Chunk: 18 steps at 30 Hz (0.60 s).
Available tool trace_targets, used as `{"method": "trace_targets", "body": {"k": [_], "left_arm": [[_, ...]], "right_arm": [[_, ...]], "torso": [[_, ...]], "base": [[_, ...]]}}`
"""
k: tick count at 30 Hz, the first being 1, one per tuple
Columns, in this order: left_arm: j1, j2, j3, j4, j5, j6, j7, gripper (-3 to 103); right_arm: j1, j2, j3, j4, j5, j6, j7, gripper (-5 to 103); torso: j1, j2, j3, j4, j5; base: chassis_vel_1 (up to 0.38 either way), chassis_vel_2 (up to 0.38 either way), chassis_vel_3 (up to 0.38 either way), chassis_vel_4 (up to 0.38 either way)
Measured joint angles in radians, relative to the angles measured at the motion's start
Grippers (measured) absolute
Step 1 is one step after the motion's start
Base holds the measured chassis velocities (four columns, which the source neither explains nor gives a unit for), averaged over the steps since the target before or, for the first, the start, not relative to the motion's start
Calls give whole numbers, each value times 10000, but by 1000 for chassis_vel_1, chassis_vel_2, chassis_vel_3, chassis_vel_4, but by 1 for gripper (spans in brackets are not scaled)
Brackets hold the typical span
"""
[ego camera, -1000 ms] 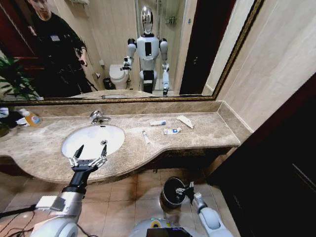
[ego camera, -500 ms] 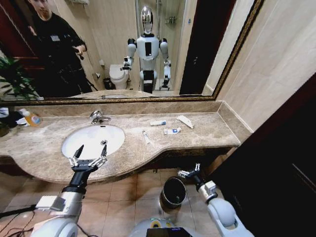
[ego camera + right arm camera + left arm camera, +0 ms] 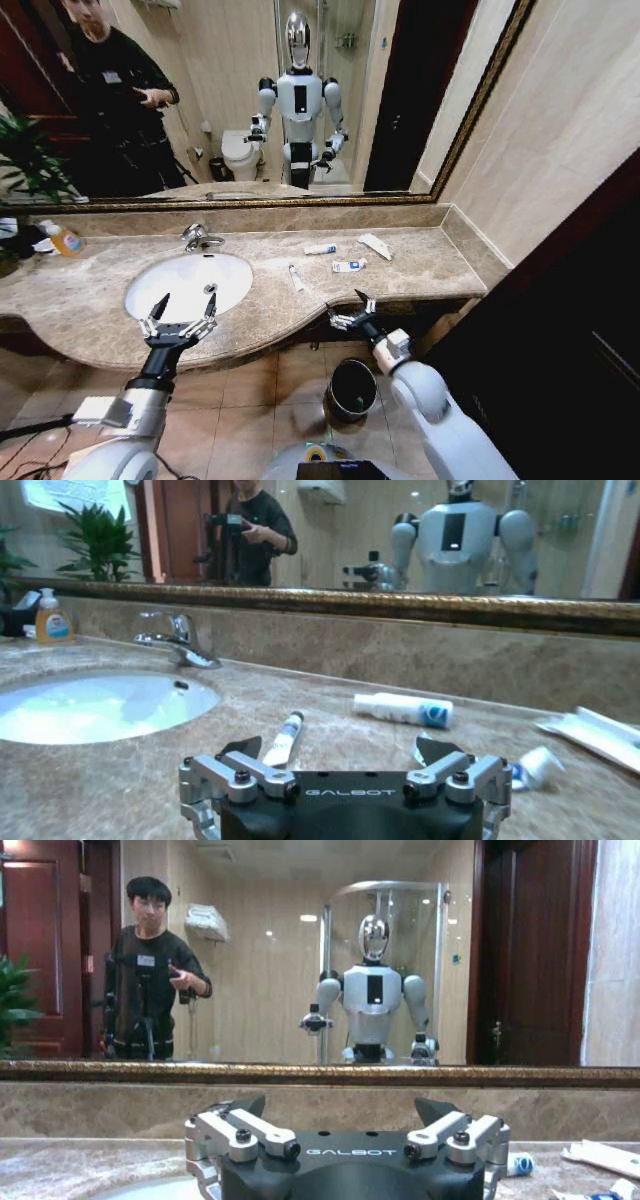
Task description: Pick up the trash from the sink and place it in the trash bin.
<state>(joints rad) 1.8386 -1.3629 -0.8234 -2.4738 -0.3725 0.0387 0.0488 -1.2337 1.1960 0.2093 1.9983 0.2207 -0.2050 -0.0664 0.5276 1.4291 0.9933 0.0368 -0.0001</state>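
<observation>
Trash is seen as four small toiletry pieces lying on the beige-brown marble surface [image 3: 420,262] to the right of the white oval sink [image 3: 185,282], not inside the basin. A slim white tube [image 3: 296,278] lies nearest the front edge, a white-and-blue packet [image 3: 349,265] just beyond it, a small white tube with a blue end [image 3: 320,249] farther back, and a flat white wrapper [image 3: 375,246] nearest the wall.

The right gripper [image 3: 352,309] is held at the front edge of the surface, jaws spread and empty, pointing toward the pieces. From its wrist view the slim white tube [image 3: 284,737] lies straight ahead and closest, its long axis running away from the jaws, so a grasp across its width is judged the likeliest fit. The right arm is clearly the nearer one.

The left gripper [image 3: 180,315] hovers over the near rim of the sink, jaws likewise spread and holding nothing.

The small round black trash bin [image 3: 352,388] with a shiny rim stands on the tiled floor below the right arm.
</observation>
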Motion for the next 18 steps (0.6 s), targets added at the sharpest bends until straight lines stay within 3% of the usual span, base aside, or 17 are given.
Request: {"method": "trace_targets", "body": {"k": [7,18], "left_arm": [[0,0,0,0,0,0,0,100],[0,0,0,0,0,0,1,100]], "right_arm": [[1454,158,-938,-598,576,-560,309,100],[3393,1231,-2522,-2371,1372,-1563,1690,100]], "torso": [[0,0,0,1,0],[0,0,-1,0,-2]], "base": [[0,0,0,0],[0,0,0,0]]}}
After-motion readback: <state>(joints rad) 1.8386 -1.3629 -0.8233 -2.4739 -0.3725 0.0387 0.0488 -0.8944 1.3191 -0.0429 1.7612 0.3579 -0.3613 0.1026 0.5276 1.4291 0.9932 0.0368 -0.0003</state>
